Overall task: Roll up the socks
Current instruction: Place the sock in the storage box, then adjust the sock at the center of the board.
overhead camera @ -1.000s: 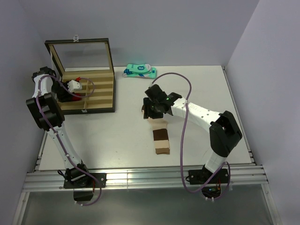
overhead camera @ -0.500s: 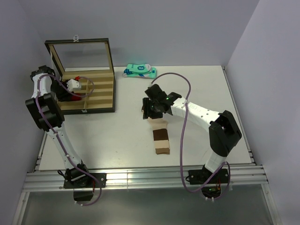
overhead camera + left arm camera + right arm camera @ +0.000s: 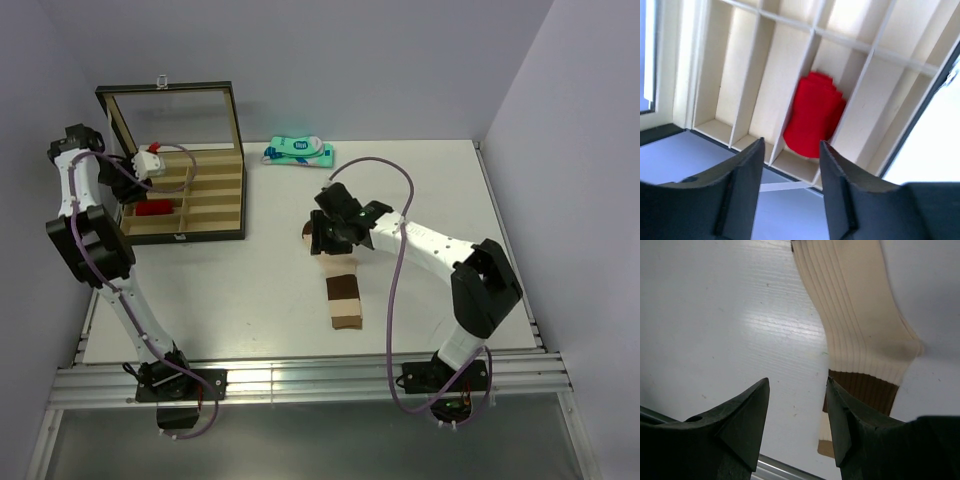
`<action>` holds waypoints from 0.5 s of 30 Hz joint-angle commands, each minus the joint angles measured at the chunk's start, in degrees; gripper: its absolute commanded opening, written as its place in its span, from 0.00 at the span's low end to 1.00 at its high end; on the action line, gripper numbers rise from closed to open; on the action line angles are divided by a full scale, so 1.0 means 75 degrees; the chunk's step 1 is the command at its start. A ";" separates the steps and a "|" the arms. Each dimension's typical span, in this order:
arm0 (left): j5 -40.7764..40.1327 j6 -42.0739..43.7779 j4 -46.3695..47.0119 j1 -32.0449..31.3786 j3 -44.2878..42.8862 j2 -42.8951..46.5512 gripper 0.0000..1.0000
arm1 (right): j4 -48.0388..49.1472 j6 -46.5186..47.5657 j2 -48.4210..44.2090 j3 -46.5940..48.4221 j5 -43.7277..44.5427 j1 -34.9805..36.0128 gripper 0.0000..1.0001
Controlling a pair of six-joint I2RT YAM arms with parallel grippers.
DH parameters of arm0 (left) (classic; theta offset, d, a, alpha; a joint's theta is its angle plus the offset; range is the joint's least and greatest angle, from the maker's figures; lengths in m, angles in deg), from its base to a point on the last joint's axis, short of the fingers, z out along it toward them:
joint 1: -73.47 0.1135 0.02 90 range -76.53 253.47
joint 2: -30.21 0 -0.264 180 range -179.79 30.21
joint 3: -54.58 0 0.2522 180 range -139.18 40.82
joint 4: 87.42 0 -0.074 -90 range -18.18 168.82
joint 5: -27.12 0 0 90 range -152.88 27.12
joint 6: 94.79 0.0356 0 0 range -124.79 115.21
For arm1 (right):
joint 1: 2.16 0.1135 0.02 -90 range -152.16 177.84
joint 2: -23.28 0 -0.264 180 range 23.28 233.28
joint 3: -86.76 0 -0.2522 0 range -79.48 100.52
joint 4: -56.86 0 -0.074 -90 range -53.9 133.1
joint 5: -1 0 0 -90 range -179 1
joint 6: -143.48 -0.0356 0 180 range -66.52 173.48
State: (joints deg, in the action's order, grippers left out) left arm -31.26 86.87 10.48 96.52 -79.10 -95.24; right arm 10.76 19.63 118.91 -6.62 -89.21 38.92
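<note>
The red sock lies bunched in one compartment of the wooden box; from above it is a red patch near the box's left end. My left gripper hangs above it, open and empty, and in the top view it is over the box's back left. The beige sock with brown bands lies flat on the table. My right gripper hovers open well above the table at the sock's far end. In the right wrist view the beige sock lies to the right of the gripper.
The divided box stands at the back left with its glass lid raised upright. A teal-and-white packet lies at the table's back edge. Walls close in on the left, back and right.
My left gripper has lifted up and back from the box, and the red sock now shows alone in its compartment. The right gripper has shifted slightly over the beige sock's end.
</note>
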 commanded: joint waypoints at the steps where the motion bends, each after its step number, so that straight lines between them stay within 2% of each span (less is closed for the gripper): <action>1: 0.1184 -0.1489 -0.0008 -0.0096 -0.0230 0.0904 0.51 | 0.0140 -0.0291 -0.0645 -0.0327 0.0624 -0.0075 0.57; 4: 0.1548 -0.2820 0.0789 -0.0564 0.0728 0.1946 0.49 | 0.0046 -0.0783 -0.1137 -0.0959 0.1081 -0.0075 0.56; 5: 0.1573 -0.3147 0.1174 -0.0693 0.1671 0.2320 0.49 | 0.0058 -0.0889 -0.1440 -0.1390 0.1140 -0.0075 0.56; 6: 0.1504 -0.4183 0.1804 -0.0961 0.2249 0.3136 0.51 | 0.0081 -0.1133 -0.1594 -0.1626 0.1269 -0.0052 0.56; 7: 0.1352 -0.4669 0.3017 -0.1126 0.2823 0.3527 0.52 | 0.0151 -0.1252 -0.1734 -0.1872 0.1293 -0.0040 0.56; 8: 0.1003 -0.4941 0.3482 -0.1325 0.3780 0.3879 0.53 | 0.0198 -0.1462 -0.1887 -0.2327 0.1317 -0.0017 0.55; 10: 0.0685 -0.5632 0.4267 -0.1969 0.4734 0.4677 0.54 | 0.0292 -0.1790 -0.2180 -0.2903 0.1398 0.0100 0.54; 12: 0.0868 -0.6252 0.4167 -0.2519 0.4798 0.4890 0.55 | 0.0316 -0.1967 -0.2205 -0.3070 0.1515 0.0299 0.54; 15: 0.1431 -0.6699 0.3312 -0.2931 0.4318 0.4552 0.53 | -0.0011 -0.2167 -0.1785 -0.2697 0.2124 0.1048 0.54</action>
State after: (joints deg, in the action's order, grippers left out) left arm -23.83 46.23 34.13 75.84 -45.02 -58.76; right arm 10.43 7.28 104.03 -29.33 -78.81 42.53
